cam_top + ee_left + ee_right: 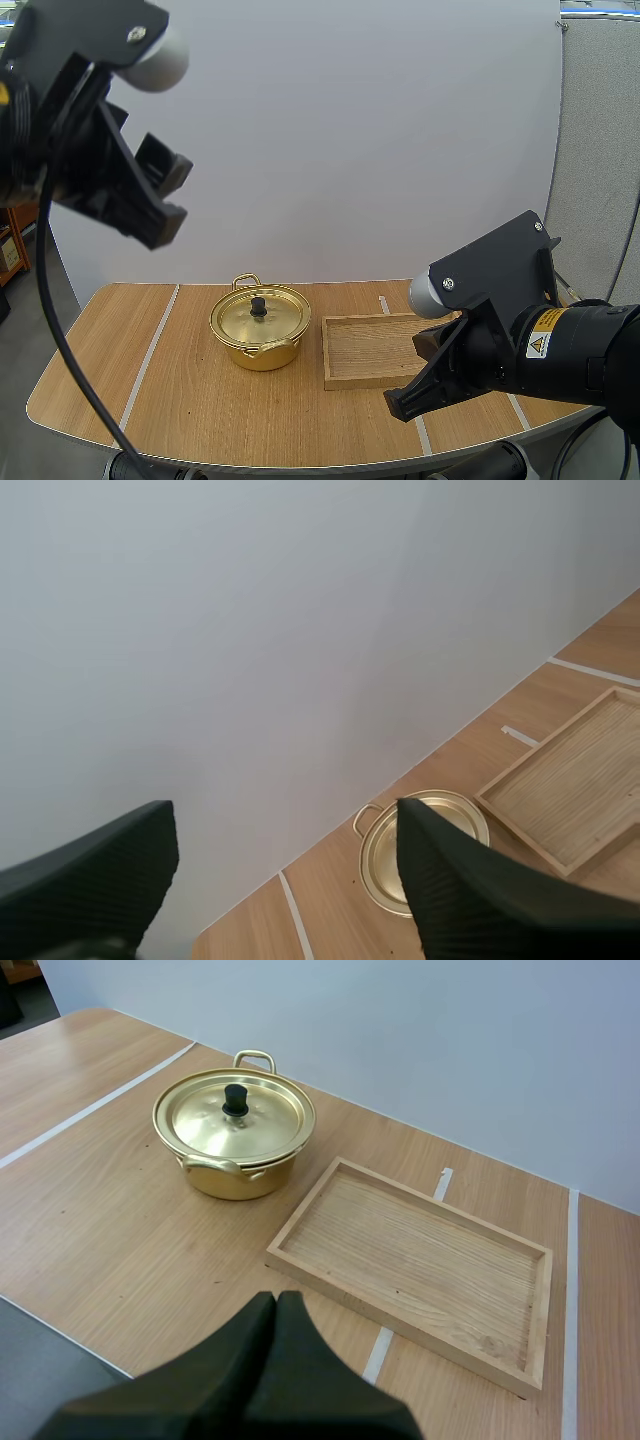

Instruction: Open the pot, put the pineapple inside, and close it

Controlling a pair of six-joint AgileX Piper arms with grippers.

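1. The pot [258, 327] stands on the bench [190, 400], a little left of centre and toward the far side. Its lid [259, 317] is seated, with the black knob [258, 306] upright at the middle.
2. A wooden tray [372, 352] lies just right of the pot, close but apart from it. Its floor is bare wood.
3. The left tool [285, 820] hangs high over the left of the bench. Its fingers are spread wide, ribbed faces turned to each other, and they hold nothing.
4. The right tool [275, 1300] hovers low at the near right, over the near edge of the tray. Its fingers are closed together into one wedge, with nothing between them.
5. Governing relation: from the left tool the pot lies well below and to the right. From the right tool it lies to the far left, beyond the tray's left end.
6. The knob is round and offers no long axis. The pot's two handles [246, 281] line up roughly near to far.
7. Judgement: the task stands at its first step, the lid not yet lifted. The right tool is nearer in height but would have to open. The left tool is ready to grip but faces a long descent.
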